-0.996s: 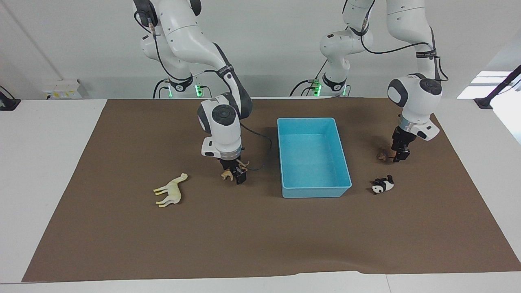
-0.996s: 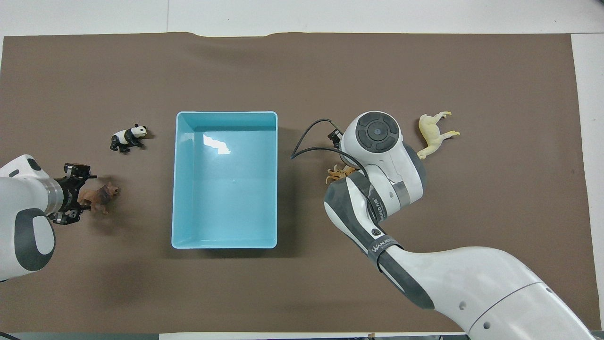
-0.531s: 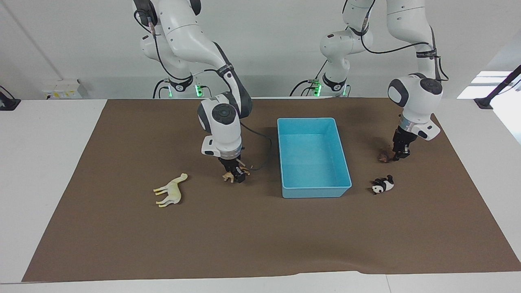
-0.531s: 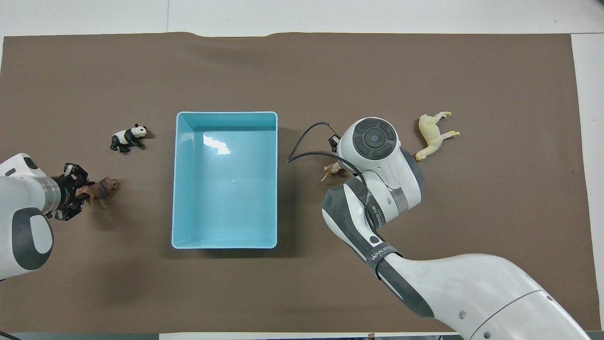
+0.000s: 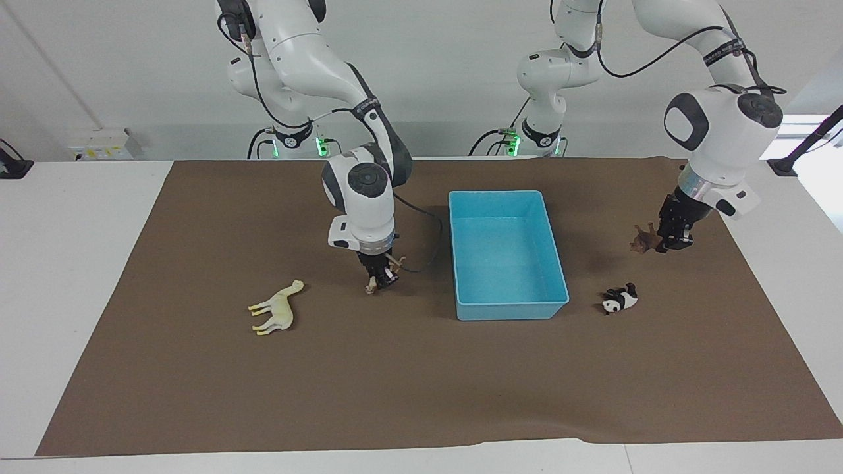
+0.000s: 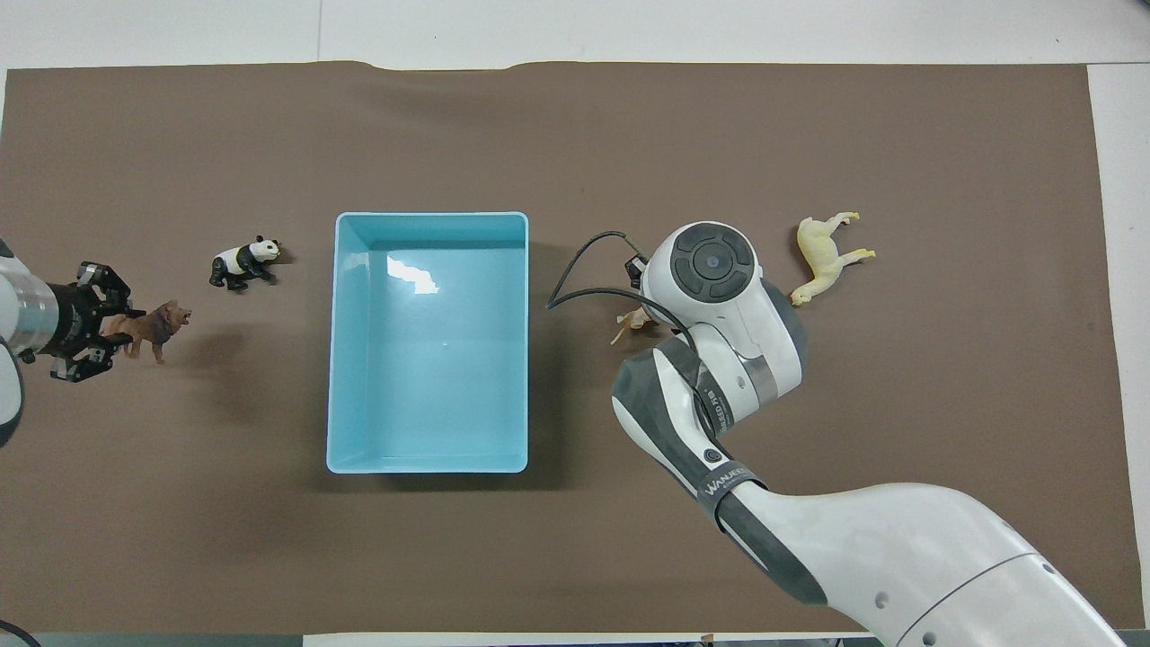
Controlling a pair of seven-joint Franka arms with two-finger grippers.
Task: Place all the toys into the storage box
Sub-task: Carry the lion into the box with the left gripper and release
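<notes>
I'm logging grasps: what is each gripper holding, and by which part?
Left gripper: the lion, by its hind end. Right gripper: the tiger; which part cannot be told.

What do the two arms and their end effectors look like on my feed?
Both arms are glossy white with dark grey joint bands and round grey caps at the wrists. Black cables run along each. The right arm's band has white lettering. The left end effector and right end effector are small, black and two-fingered.
</notes>
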